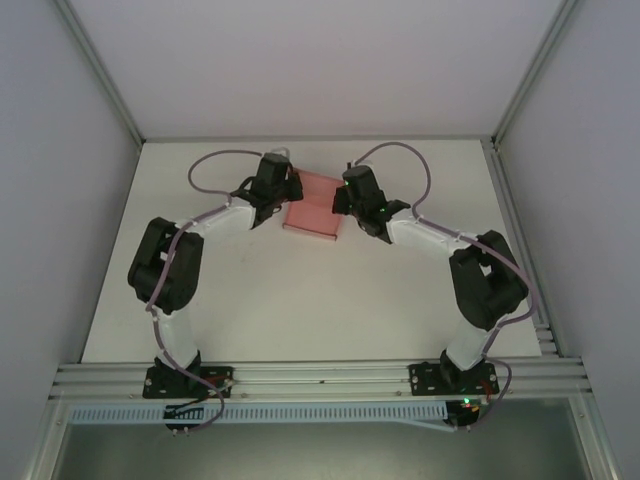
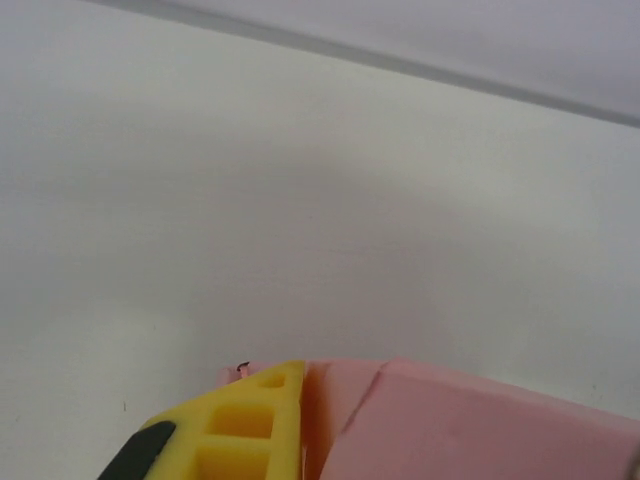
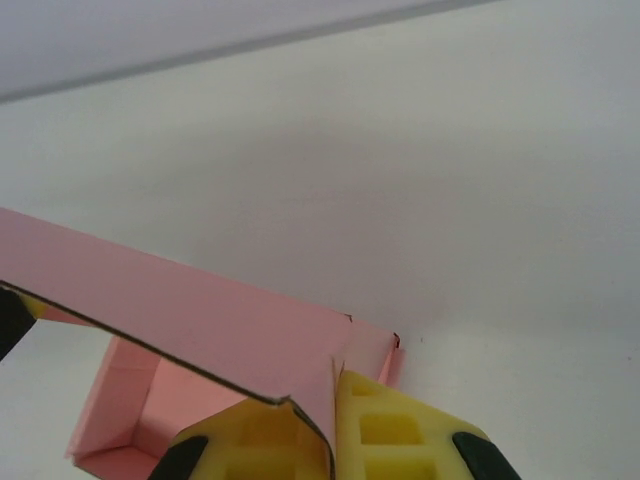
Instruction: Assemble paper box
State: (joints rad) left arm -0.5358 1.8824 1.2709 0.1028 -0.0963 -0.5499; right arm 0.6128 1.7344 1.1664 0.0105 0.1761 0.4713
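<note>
Working partway through building the paper box, resting on the white table, just to the right of the left gripper and just to the left of the right gripper. Squeezing the right gripper tight on one tall side wall of the box, with the thin card running between the yellow fingers. Holding that wall up, and showing an open tray shape below and to the left of those fingers, with a floor and low folded sides inside. Pressing the left tool up against the other end of the box, with one yellow finger touching pink card on its right. Not being able to tell whether the left tool is pinching or letting go, or gripping anything at all. Spotting a cut line in the card close to that finger, maybe a flap not tucked in yet. Judging the job as about halfway: sides going up and a box shape showing, but the top open and flaps probably needing tucking. Looking at thin, smooth, pale pink card with sharp folds and dark cut edges. Looking at chunky yellow fingers with square holes and black pads, bright against the plain, flat table.
</note>
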